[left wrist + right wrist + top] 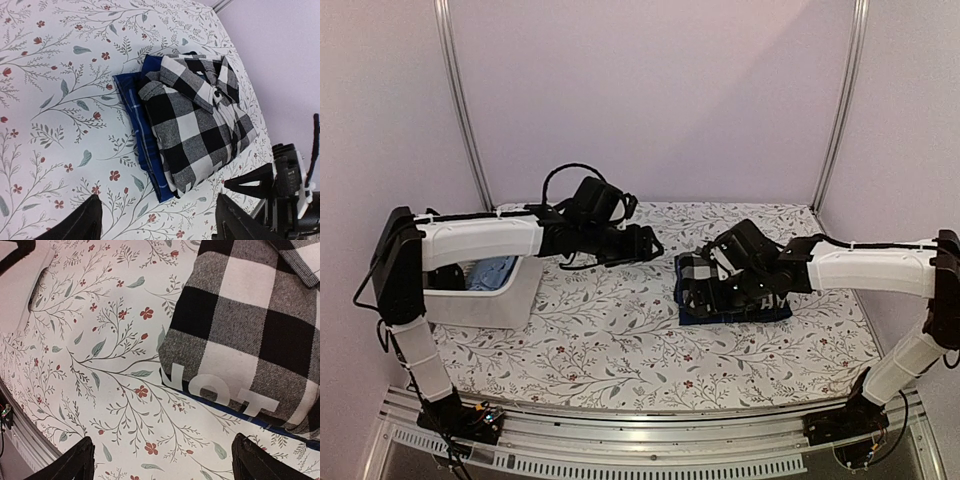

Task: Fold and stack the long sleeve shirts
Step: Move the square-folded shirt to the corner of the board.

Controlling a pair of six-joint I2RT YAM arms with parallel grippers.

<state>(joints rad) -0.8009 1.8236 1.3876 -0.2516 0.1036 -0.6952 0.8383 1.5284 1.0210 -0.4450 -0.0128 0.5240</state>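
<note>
1. The black-and-white shirt (200, 125) is lying folded on top of the blue shirt (135, 125) on the flowery table (60, 100).
2. The left gripper (157, 210) is hanging nearby, fingers wide apart, empty.
3. The right gripper (162, 447) is hanging beside the stack, fingers wide apart, empty.

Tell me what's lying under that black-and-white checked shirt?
A folded navy blue plaid shirt lies under the checked shirt; only its edge peeks out along two sides. The rest is covered, so how neatly it is folded cannot be seen.
</note>
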